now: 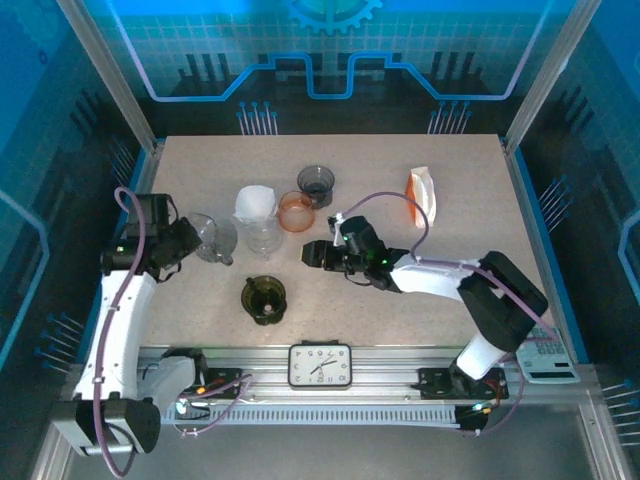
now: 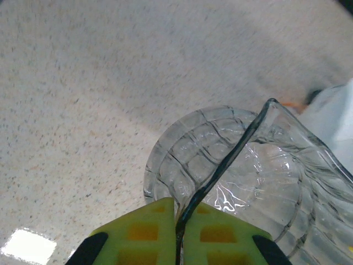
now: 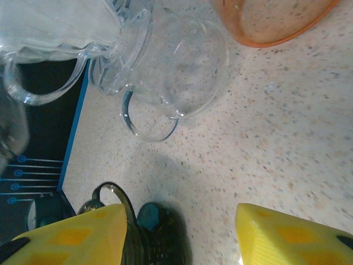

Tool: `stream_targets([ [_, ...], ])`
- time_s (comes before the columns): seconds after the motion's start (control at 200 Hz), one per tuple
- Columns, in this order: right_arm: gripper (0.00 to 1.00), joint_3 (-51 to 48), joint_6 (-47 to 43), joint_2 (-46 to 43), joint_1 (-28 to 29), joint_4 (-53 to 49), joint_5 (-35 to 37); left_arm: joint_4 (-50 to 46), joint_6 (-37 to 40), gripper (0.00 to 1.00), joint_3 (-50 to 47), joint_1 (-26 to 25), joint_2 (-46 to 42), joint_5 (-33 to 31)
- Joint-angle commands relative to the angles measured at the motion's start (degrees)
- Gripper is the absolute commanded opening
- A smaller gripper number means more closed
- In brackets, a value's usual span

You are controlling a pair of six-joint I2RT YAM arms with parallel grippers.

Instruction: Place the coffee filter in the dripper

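Note:
The white coffee filter (image 1: 255, 202) sits in the top of a clear glass dripper (image 1: 263, 236) at the table's middle left. In the right wrist view the filter (image 3: 52, 22) and that dripper (image 3: 176, 72) lie ahead at the top left. My right gripper (image 1: 312, 253) is open just right of them, and nothing lies between its fingers (image 3: 179, 218). My left gripper (image 1: 190, 242) is shut on the rim of a second clear dripper (image 1: 215, 240), which is held tilted above the table. In the left wrist view the pads (image 2: 160, 226) pinch that ribbed glass rim (image 2: 220, 165).
An orange dripper (image 1: 296, 211) and a dark grey one (image 1: 316, 185) stand right of the filter. A dark green dripper (image 1: 264, 299) sits nearer, left of my right fingers (image 3: 149, 237). A filter packet (image 1: 422, 192) lies at the back right. A clock (image 1: 320, 364) and a calculator (image 1: 548, 360) sit at the near edge.

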Motion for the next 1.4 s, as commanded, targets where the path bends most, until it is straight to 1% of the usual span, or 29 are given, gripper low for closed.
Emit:
stream_targets([
  [0.0, 0.57, -2.76, -3.62, -5.65, 0.68, -6.33, 5.13, -0.55, 0.07, 0.00, 6.08, -1.63, -1.10, 1.01],
  [0.1, 0.58, -4.79, -5.38, -10.38, 0.27, -10.18, 7.99, -1.31, 0.22, 0.00, 11.02, -7.19, -0.46, -1.39],
  [0.215, 0.59, -6.99, -6.87, -15.57, -0.69, -13.80, 9.98, -2.29, -0.18, 0.00, 16.20, -17.72, 2.05, -5.56],
  [0.31, 0.60, -8.25, -8.26, -19.31, -1.81, -17.38, 12.04, -2.57, -0.53, 0.00, 18.64, -26.24, 4.47, -8.30],
  [0.425, 0.60, -9.84, -9.41, -23.71, -3.89, -21.79, 13.79, -2.13, -0.96, 0.00, 18.95, -36.02, 8.07, -10.55],
  [0.525, 0.61, -11.39, -10.49, -27.68, -5.66, -25.30, 14.96, -0.90, -1.28, 0.00, 17.55, -43.19, 12.72, -11.35],
  [0.585, 0.61, -11.96, -10.96, -30.01, -6.66, -27.49, 15.92, -0.22, -1.15, 0.00, 16.68, -46.44, 16.46, -12.34],
  [0.73, 0.62, -13.48, -11.67, -35.18, -8.94, -31.06, 16.60, 2.55, -0.54, 0.00, 15.27, -50.56, 25.26, -12.23],
  [0.961, 0.62, -14.14, -12.20, -38.63, -9.71, -34.78, 16.99, 5.36, 1.06, 0.00, 14.11, -52.60, 34.32, -14.36],
  [1.151, 0.63, -14.86, -12.37, -40.05, -10.30, -35.91, 16.99, 7.98, 1.01, 0.00, 10.68, -53.97, 37.11, -16.81],
  [1.396, 0.64, -15.23, -12.30, -39.89, -10.95, -35.21, 16.43, 12.23, -0.36, 0.00, 6.33, -54.78, 37.84, -17.23],
])
